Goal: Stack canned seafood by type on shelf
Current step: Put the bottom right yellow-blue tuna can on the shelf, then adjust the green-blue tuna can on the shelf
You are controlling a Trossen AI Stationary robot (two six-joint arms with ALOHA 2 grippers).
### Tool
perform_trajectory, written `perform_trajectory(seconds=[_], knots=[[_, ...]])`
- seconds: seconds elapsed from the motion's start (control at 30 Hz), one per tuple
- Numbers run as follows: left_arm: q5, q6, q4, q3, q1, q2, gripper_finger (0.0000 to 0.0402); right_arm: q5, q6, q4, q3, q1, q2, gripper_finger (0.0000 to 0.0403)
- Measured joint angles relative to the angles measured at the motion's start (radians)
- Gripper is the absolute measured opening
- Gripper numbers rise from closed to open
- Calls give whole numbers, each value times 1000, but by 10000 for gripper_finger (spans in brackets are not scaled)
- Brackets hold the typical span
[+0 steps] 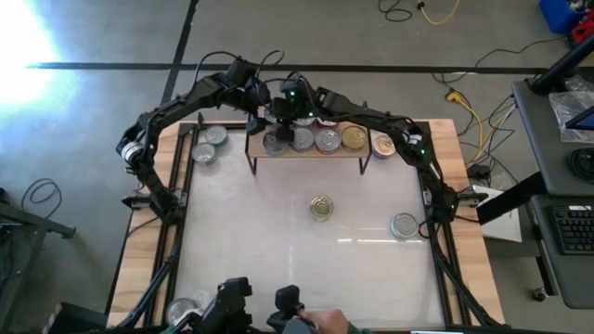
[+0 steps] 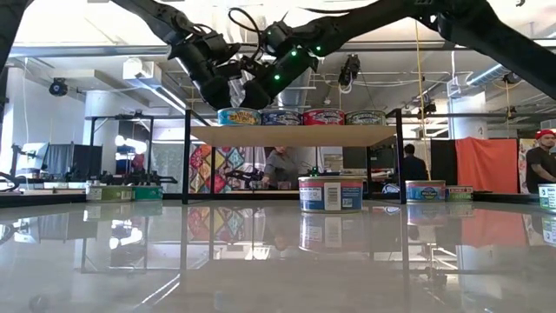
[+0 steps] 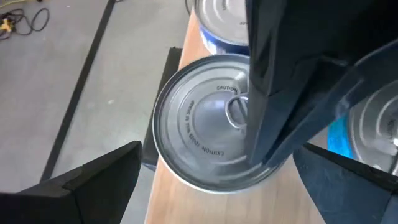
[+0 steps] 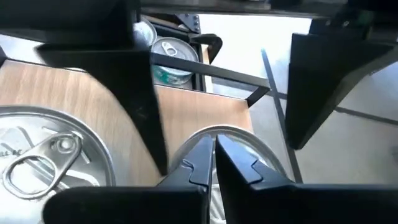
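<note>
Shelf (image 1: 306, 153) holds two rows of upright tins (image 1: 316, 140) (left jaws spread, right clenched).

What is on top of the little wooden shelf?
The shelf holds two rows of tins: silver-topped ones and a gold-topped one. Both grippers hang over its left end, covering part of the end tin.

Cables (image 1: 436, 11) trail over the grey floor (image 1: 93, 37) beyond the white desk (image 1: 278, 241). A keyboard (image 1: 574, 227) lies to one side. People (image 2: 280, 165) stand in the room behind.
</note>
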Motion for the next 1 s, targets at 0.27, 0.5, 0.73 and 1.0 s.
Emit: perform_trajectory(seconds=[0.27, 0.5, 0.73, 1.0], knots=[[-48, 17, -60, 0, 0, -101, 400, 7, -3, -10, 31, 0, -18, 13], [46, -113, -170, -11, -22, -265, 399, 5, -40, -71, 42, 2, -94, 13], [26, -192, -78, -189, -230, -363, 382, 0, -45, -209, 40, 23, -193, 13], [-59, -268, 176, -366, -303, -375, 365, 16, -35, -394, 32, 101, -285, 13]])
